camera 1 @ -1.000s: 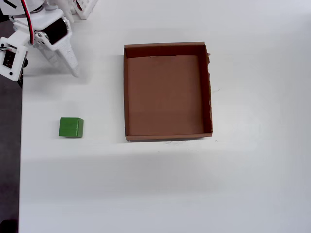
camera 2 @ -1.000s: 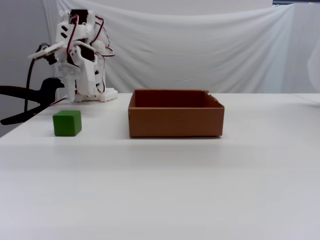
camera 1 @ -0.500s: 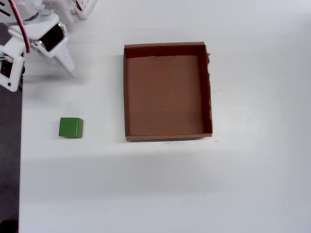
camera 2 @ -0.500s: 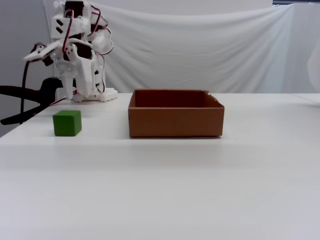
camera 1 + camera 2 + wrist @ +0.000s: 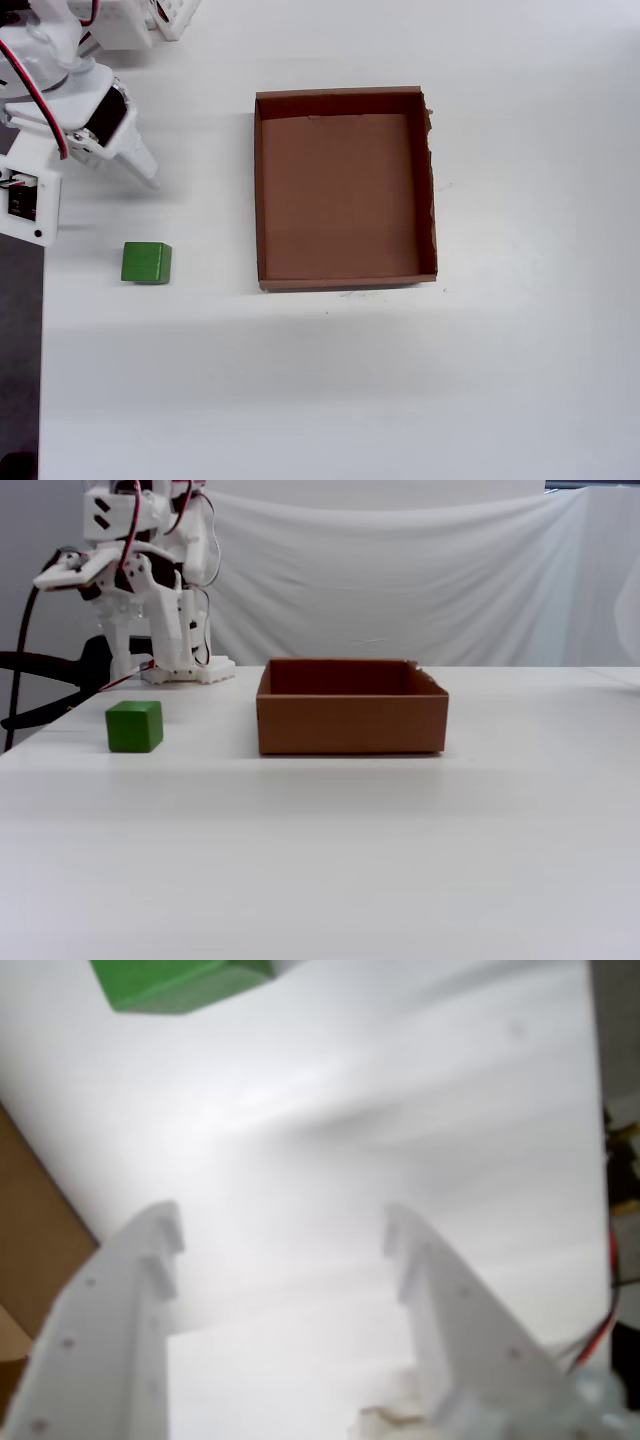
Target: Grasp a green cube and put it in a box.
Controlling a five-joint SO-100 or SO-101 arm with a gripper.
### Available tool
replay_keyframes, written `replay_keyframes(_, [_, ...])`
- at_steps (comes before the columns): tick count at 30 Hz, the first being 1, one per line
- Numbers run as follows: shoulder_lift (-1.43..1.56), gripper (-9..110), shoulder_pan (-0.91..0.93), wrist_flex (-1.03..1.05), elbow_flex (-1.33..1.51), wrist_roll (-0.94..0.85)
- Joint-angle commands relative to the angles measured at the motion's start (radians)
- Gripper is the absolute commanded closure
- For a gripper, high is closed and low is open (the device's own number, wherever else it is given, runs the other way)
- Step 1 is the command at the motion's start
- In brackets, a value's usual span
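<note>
The green cube (image 5: 146, 262) sits on the white table, left of the box in the overhead view. It shows at the top edge of the wrist view (image 5: 180, 980) and in the fixed view (image 5: 134, 726). The brown cardboard box (image 5: 258, 190) is empty; its front wall faces the fixed view (image 5: 350, 725) and a corner shows in the wrist view (image 5: 30, 1240). My gripper (image 5: 283, 1225) is open and empty. In the overhead view it (image 5: 143, 172) hangs a little behind the cube, apart from it. In the fixed view it (image 5: 178, 662) points down above the table.
The arm's white base (image 5: 190, 672) stands at the back left. The table's left edge meets a dark strip (image 5: 20, 360). Red and black cables (image 5: 600, 1340) run by the arm. A white cloth (image 5: 420, 580) hangs behind the table.
</note>
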Motion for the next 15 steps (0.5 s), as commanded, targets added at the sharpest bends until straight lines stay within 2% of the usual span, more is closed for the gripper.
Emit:
replay_keyframes(1, [-0.034,75,-0.005,0.011,-0.115,-0.018])
replay_keyframes(15, [-0.325,74,-0.012,0.032,-0.316,-0.018])
